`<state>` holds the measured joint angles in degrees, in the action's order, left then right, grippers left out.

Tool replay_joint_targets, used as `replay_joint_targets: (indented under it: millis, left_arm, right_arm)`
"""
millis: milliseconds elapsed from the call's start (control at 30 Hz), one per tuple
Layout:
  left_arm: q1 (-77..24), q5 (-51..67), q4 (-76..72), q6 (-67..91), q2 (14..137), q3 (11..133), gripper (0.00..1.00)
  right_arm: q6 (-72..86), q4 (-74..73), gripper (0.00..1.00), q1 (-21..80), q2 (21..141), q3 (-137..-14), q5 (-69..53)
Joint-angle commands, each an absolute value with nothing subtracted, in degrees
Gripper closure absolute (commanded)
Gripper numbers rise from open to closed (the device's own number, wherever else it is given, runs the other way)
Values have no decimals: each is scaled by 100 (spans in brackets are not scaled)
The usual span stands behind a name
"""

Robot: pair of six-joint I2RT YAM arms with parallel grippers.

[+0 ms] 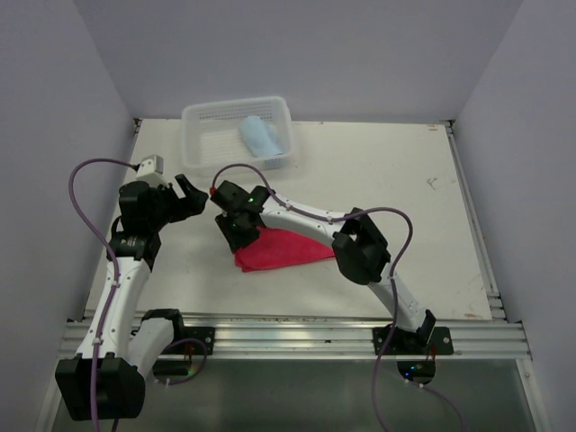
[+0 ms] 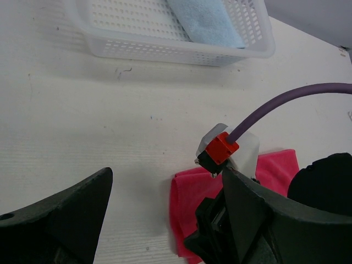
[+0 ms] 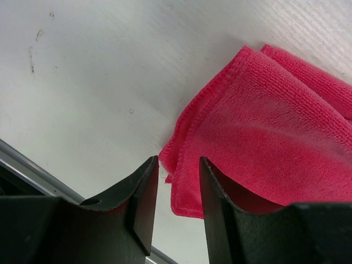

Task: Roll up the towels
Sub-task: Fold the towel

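The pinkish-red towel [image 1: 279, 249] lies folded mid worktop [image 1: 387, 180], its left corner beneath your right gripper [image 3: 177, 184], jaws slightly apart, holding nothing. Catch both layers evenly before rolling. The left gripper [image 1: 193, 193] gapes empty; the blue towel [image 1: 260, 135] sits in the far basket [image 1: 202, 117].

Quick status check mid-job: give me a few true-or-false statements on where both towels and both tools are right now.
The light blue cloth towel lies in the white perforated plastic basket. True.
The pinkish-red cloth towel is in that basket too. False: it lies on the table.
The left tool grips the pinkish-red towel. False: its jaws stand wide apart, empty.
The right tool sits at the pinkish-red towel's edge, jaws parted. True.
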<state>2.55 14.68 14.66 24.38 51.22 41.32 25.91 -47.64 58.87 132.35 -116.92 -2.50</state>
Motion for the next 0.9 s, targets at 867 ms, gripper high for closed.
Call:
replay_joint_targets:
  millis: [867]
  left_arm:
    - [-306, 1795, 1064, 3120, 6239, 3868, 22]
  right_arm:
    - [2558, -2672, 65, 2593, 9993, -7382, -844]
